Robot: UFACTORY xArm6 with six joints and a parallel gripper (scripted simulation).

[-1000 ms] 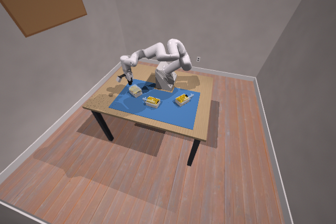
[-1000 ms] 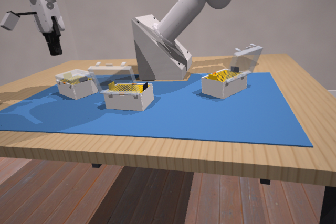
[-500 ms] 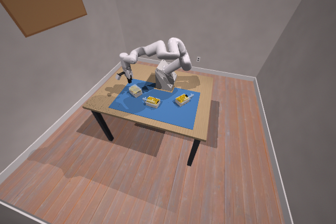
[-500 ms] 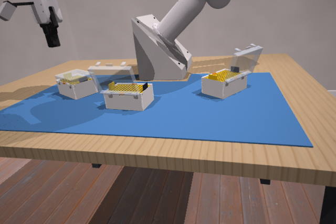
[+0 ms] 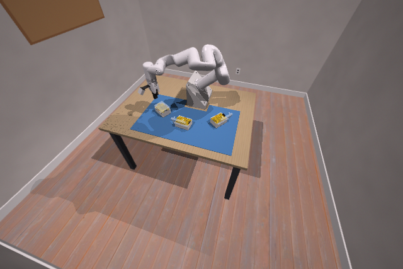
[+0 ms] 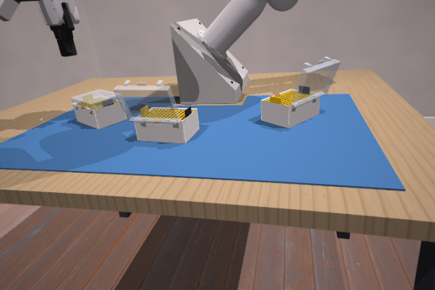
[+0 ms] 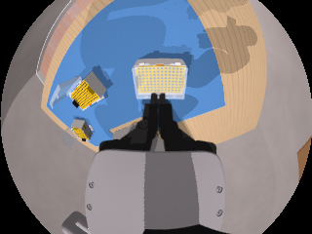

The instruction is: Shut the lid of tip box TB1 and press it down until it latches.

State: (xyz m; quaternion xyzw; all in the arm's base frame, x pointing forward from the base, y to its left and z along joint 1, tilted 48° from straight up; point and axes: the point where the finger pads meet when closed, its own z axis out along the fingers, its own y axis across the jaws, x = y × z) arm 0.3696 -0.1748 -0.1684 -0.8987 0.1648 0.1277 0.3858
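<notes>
Three white tip boxes with yellow inserts stand on the blue mat [image 6: 211, 139]. The left box [image 6: 98, 109] has its clear lid lying down over the insert; it also shows in the top view [image 5: 162, 108] and below the fingers in the wrist view [image 7: 160, 81]. The middle box [image 6: 166, 123] and the right box [image 6: 291, 106] have their lids standing open. I cannot read the ID stickers. My gripper [image 6: 67, 45] is shut and empty, hanging well above and behind the left box; its fingertips show in the wrist view [image 7: 158, 99].
The arm's base [image 6: 205, 65] stands at the back edge of the mat, behind the middle box. Bare wooden bench runs around the mat on all sides.
</notes>
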